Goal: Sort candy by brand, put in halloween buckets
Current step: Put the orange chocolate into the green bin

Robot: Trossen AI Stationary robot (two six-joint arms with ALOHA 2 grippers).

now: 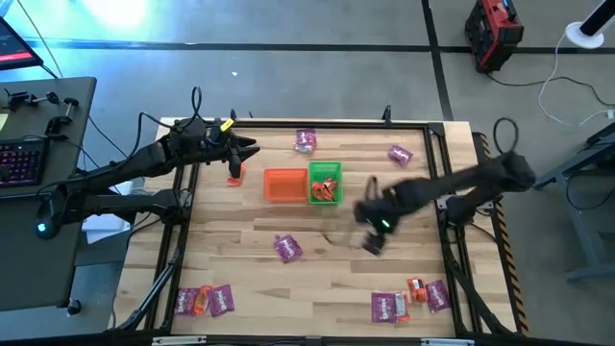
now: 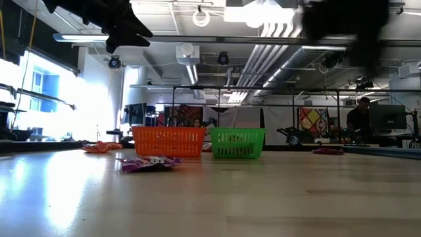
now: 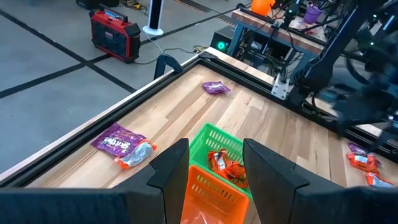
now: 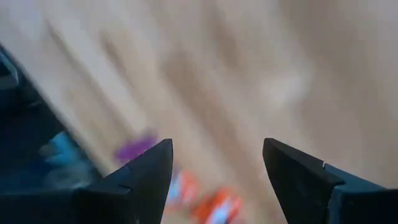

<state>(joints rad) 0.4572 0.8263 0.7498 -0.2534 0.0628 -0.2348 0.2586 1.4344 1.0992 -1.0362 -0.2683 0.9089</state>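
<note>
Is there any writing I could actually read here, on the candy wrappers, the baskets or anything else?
Some can be read.
Purple candy packet: pale print, reads "Skittles".
Orange-red packets in the green basket: print too small.
Orange basket and green basket: no lettering shows.
Posters on the far wall: too small.

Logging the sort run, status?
Left claw open near orange bucket. Right claw open, empty, right of green bucket, orange candy inside. Nothing blocking.
</note>
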